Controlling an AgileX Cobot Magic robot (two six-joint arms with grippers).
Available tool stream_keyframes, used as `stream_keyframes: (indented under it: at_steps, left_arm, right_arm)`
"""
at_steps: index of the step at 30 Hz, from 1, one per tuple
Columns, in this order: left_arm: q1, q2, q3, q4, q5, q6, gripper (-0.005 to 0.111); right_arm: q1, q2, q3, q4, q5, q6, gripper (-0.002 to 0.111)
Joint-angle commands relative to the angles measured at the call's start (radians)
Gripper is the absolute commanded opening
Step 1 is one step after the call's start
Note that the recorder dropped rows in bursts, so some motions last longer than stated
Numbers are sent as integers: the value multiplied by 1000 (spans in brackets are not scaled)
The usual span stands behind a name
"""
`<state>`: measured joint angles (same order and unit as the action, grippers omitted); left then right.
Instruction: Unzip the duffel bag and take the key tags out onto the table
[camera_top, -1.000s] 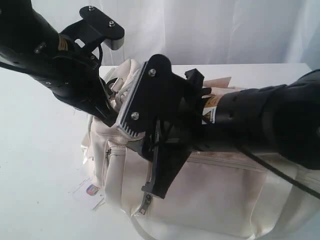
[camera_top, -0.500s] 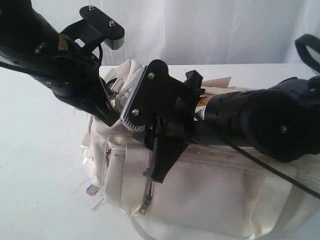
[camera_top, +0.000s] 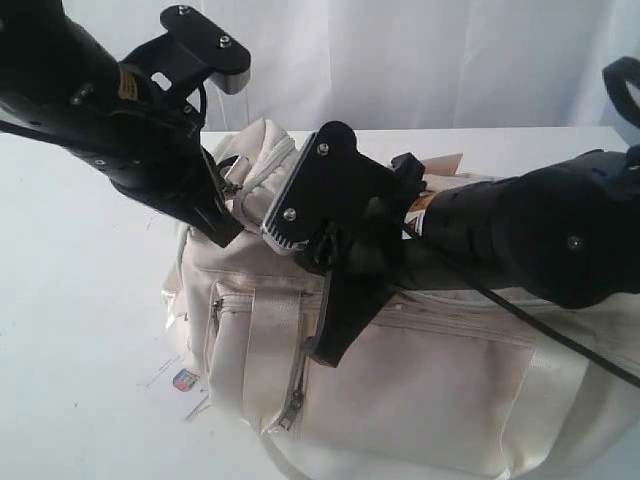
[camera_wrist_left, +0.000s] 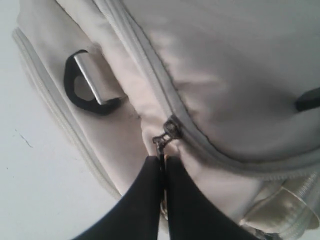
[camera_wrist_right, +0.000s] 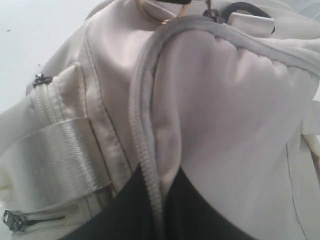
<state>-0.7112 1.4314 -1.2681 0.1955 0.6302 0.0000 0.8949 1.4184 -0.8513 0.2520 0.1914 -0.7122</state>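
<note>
The cream duffel bag (camera_top: 430, 390) lies on the white table (camera_top: 70, 330), its top zip open. At the bag's left end my left gripper (camera_top: 228, 232) is shut on the small dark zipper pull (camera_wrist_left: 167, 132); in the left wrist view the left gripper (camera_wrist_left: 164, 162) pinches the pull between both black fingers. My right gripper (camera_wrist_right: 159, 180) is shut on a raised fold of the bag's fabric along the zip seam (camera_wrist_right: 142, 125). In the exterior view the right gripper (camera_top: 325, 345) hangs over the bag's front. The key tags are hidden.
A small white paper tag with a red-blue mark (camera_top: 180, 381) lies on the table by the bag's left front corner. A black D-ring with a strap loop (camera_wrist_left: 87, 82) sits near the zip end. A side pocket zipper pull (camera_top: 292, 405) dangles at the front.
The right gripper has closed on the bag's fabric fold and shifted slightly right. The left arm has barely moved, still holding the zipper pull.
</note>
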Motion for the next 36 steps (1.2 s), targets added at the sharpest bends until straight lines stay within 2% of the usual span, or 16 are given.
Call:
stream_keyframes:
  at_steps: [1,5,8,12,17,19,22,28,32,36]
  left_arm:
    - [2,-12,-2,33,-88,0,0]
    - [9,-10,-2,51,-132,0,0]
    - [65,-10,-2,51,-151,-19,0]
    - [107,-10,-2,44,-213,-21,0]
    - [107,1,-2,31,-238,-21,0]
    - [107,31,-37,-11,-165,-16,0]
    - [107,79,-156,-138,-2,123,0]
    - [109,169,-389,-150,204,159,0]
    - [109,230,-455,-173,292,189,0]
    - [109,283,-488,-188,287,206,0]
  right_arm:
    - [-8,2,4,8,59,25,0]
    - [-8,2,4,8,78,43,0]
    - [-8,2,4,10,97,63,0]
    - [-8,2,4,10,106,66,0]
    - [-8,2,4,13,120,66,0]
    - [-8,2,4,13,120,66,0]
    - [-8,2,4,13,122,66,0]
    - [-8,2,4,17,122,66,0]
    - [-8,2,4,20,123,66,0]
    - [-8,2,4,19,136,66,0]
